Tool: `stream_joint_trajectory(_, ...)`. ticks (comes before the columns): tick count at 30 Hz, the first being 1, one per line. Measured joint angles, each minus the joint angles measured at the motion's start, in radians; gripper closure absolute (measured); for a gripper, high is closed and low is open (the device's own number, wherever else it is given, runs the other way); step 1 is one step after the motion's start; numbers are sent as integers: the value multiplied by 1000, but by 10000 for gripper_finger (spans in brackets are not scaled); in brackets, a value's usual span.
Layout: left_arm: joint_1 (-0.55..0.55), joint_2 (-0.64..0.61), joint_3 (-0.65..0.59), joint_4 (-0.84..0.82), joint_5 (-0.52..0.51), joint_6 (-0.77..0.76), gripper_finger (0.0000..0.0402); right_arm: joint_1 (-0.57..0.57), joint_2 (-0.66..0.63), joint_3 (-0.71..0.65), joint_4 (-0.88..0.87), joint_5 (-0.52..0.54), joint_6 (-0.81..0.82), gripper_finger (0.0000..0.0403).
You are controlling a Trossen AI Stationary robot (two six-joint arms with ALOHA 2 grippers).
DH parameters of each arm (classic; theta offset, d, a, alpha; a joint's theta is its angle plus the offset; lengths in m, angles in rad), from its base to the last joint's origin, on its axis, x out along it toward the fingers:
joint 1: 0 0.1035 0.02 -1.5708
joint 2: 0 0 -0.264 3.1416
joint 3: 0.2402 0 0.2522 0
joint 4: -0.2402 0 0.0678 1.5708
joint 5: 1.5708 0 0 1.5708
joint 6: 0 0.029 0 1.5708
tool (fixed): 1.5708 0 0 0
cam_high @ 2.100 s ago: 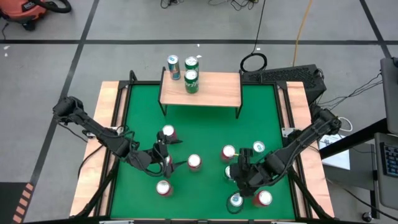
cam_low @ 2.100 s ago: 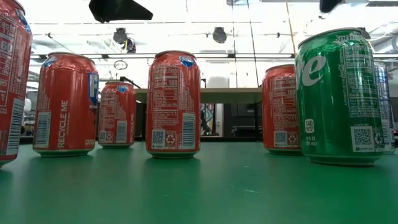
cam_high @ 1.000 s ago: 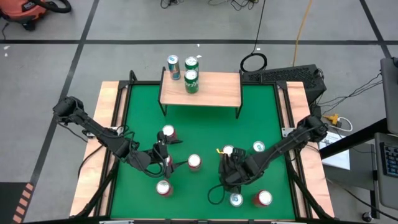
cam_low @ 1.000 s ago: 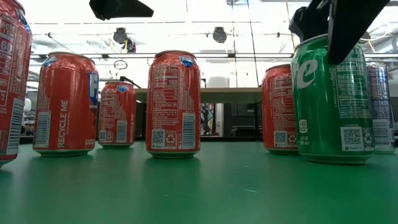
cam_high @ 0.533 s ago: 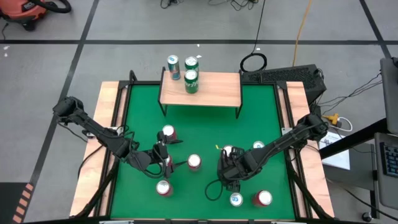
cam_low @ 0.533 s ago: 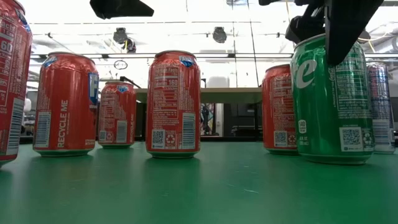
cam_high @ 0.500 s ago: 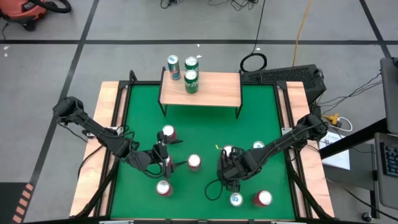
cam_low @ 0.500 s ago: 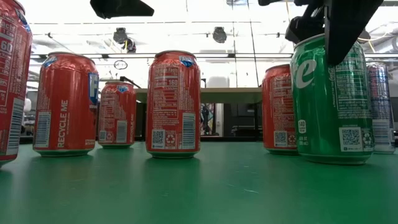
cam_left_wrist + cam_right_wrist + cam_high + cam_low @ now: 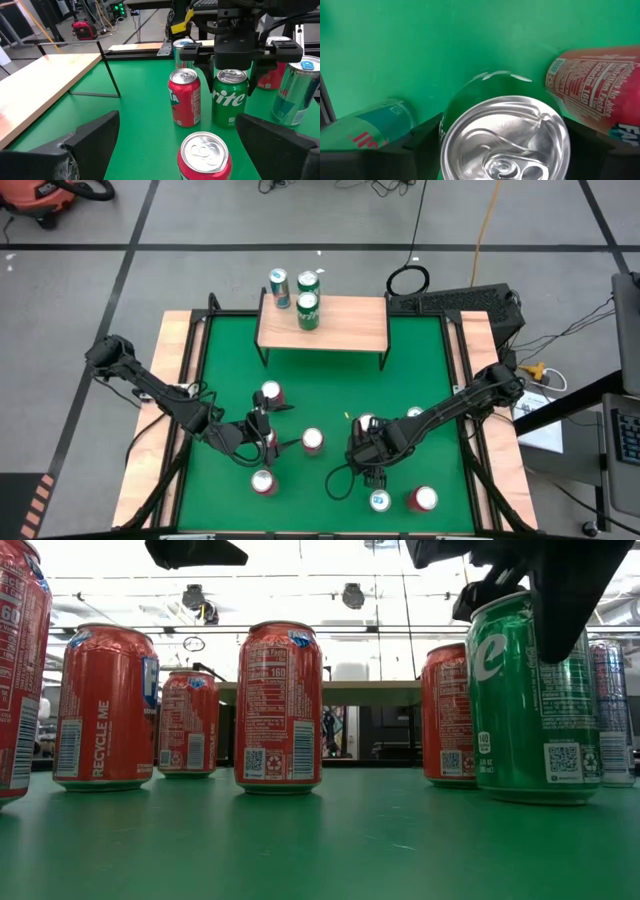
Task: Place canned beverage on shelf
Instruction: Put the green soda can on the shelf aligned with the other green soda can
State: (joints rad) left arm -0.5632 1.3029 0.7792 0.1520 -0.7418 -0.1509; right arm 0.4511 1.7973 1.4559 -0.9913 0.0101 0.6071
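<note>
Right gripper (image 9: 234, 50) straddling an upright green can (image 9: 230, 97) on the green table (image 9: 330, 385).
The can stands with its long axis vertical, pull-tab end up, base on the table, beside a red can (image 9: 184, 97). The right fingers (image 9: 565, 600) are spread to either side of its top; contact cannot be confirmed. The left gripper (image 9: 262, 432) hovers open near another red can (image 9: 270, 393). The shelf (image 9: 323, 323) at the far edge carries three cans.
</note>
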Motion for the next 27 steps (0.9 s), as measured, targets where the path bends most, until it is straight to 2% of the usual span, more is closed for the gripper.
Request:
stream_joint_trajectory(7, 0, 0, 0, 9, 0, 0, 8, 0, 0, 61, -25, -14, -90, 109)
stream_joint_trajectory(16, 0, 0, 0, 103, 0, 14, 8, 0, -1, 300, -183, 4, -243, 109)
stream_joint_trajectory(20, 1, 10, 0, 195, 0, 69, 8, 0, -2, 441, -270, 66, -332, 109)
stream_joint_trajectory(27, 14, 48, 0, 388, 11, 223, 8, 0, -3, 625, -362, 300, -467, 109)
